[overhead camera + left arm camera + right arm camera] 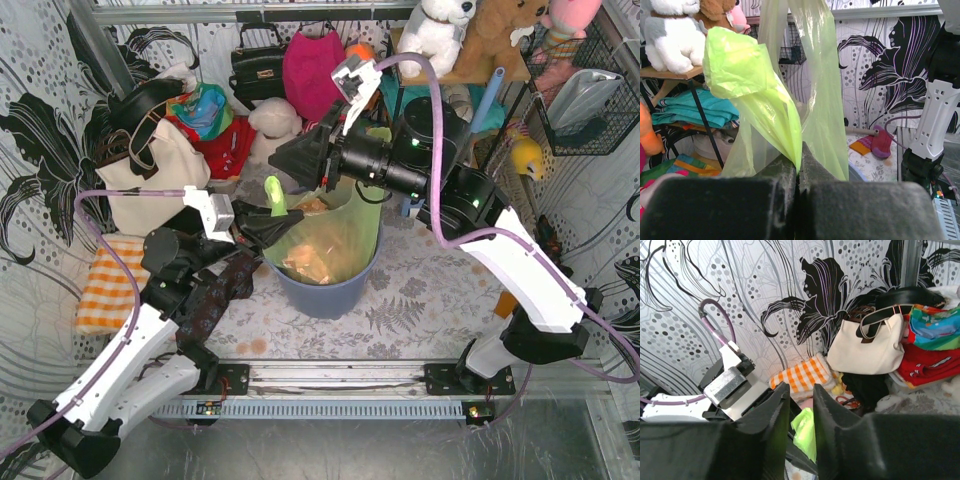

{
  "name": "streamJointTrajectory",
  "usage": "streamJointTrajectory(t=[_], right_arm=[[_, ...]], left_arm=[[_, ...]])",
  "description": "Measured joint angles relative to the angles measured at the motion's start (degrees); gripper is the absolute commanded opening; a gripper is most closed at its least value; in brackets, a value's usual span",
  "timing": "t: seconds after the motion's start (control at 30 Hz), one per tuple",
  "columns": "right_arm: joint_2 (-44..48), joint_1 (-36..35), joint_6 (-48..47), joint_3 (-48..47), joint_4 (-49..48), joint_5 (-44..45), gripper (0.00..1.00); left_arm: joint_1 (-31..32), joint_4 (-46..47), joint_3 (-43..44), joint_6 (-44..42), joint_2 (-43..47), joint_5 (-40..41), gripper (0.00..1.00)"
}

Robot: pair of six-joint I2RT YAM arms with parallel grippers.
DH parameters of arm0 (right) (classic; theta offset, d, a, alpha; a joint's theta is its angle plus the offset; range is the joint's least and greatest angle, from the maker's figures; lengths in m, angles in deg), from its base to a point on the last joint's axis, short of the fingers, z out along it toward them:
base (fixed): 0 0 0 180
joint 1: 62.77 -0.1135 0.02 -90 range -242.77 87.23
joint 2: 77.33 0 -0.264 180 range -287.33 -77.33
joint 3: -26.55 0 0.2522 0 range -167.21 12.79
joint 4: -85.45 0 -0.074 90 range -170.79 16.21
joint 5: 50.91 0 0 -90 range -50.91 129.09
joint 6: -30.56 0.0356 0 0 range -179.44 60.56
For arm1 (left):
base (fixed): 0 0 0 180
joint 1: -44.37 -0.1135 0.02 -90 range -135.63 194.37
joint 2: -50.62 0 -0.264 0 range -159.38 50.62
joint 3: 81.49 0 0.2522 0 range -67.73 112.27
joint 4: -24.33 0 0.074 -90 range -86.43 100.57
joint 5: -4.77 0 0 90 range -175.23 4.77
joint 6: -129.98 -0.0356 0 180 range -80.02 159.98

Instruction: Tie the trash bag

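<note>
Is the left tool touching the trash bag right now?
Touching. The left wrist view shows the left tool shut on a strip of the trash bag, with the green plastic pinched between its closed jaws.

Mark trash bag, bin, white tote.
trash bag [345, 235]: top view, translucent side wall over the paper.
bin [325, 292]: top view, front outer wall.
tote [867, 352]: right wrist view, front panel.
</note>
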Motion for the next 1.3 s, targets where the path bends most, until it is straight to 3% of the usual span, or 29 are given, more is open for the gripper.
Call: streamJointTrajectory(t=[0.07, 0.17, 0.23, 0.37, 0.53, 0.63, 0.8, 1.03, 1.3], right_arm=[[0.0, 0.0, -0.22, -0.7, 1.92, 0.04, 0.56], [0.04, 0.0, -0.28, -0.79, 3.82, -0.68, 0.61], [-0.2, 0.0, -0.24, -0.79, 4.96, -2.08, 0.61], [-1.6, 0.0, -0.22, -1.6, 6.34, -4.28, 0.46], [-3.54, 0.02, -0.02, -1.7, 6.56, -5.73, 0.38], [-3.93, 0.02, 0.0, -1.7, 6.56, -6.36, 0.41], [-3.93, 0.0, 0.46, -1.7, 6.43, -7.28, 0.6], [-3.96, 0.02, 0.63, -1.7, 6.49, -7.63, 0.46], [-3.96, 0.02, 0.63, -1.7, 6.47, -7.69, 0.54]], left_arm=[[0.0, 0.15, 0.0, 0.0, 0.42, 0.09, 0.03], [0.0, 0.33, 0.13, -0.02, 0.68, 0.22, 0.03], [0.0, 0.33, 0.33, -0.02, 0.61, 0.24, 0.03], [0.0, 0.35, 1.25, 0.0, 0.46, 0.17, 0.04], [0.0, 0.39, 1.92, 0.15, 0.57, 0.2, 0.04], [0.0, 0.35, 1.95, 0.15, 0.61, 0.24, 0.04], [0.0, 0.31, 1.95, 0.13, 0.61, 0.5, 0.04], [0.0, 0.22, 2.12, 0.13, 0.61, 0.66, 0.05], [0.0, -0.11, 2.64, 0.11, 1.03, 1.9, 0.1]])
